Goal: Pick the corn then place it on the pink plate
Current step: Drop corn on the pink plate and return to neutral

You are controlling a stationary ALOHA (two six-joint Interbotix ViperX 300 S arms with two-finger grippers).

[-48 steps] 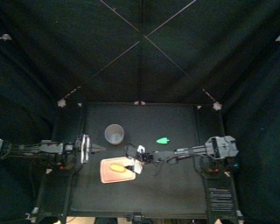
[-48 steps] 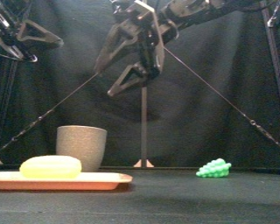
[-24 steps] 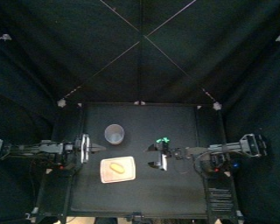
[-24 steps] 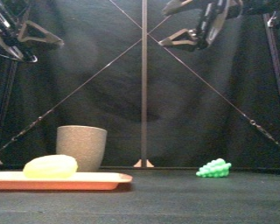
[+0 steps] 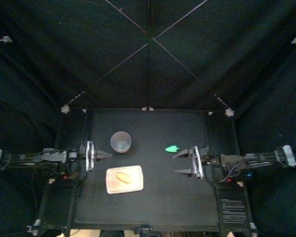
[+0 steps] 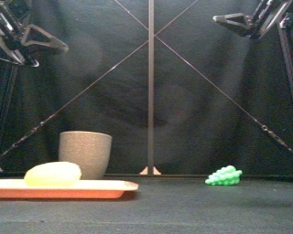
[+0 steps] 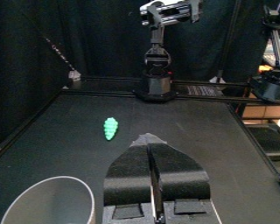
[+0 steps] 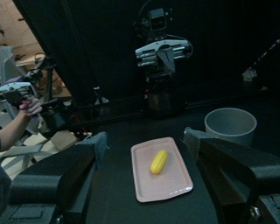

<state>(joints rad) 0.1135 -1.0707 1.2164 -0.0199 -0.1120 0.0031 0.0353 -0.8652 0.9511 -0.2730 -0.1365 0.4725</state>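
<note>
— Where's the corn (image 5: pixel 118 176)?
— It lies on the pink plate (image 5: pixel 132 186) at the table's front left, well apart from both grippers.
— The right gripper (image 5: pixel 184 159)?
— It hovers to the right of the plate, jaws spread wide and empty.
— The left gripper (image 7: pixel 150 142)?
— It sits at the left edge, jaws pressed together and holding nothing.

Your booth is dim, and the black curtains (image 5: pixel 148 56) swallow most of the light. In the top view, the flat pink tray (image 5: pixel 130 186) between 6 and 7 o'clock is the brightest spot. In the front view, the yellow toy corn (image 6: pixel 51 174) glows at 8 o'clock. In the right wrist view, the pale room (image 8: pixel 20 52) beyond the booth looks brightest.
</note>
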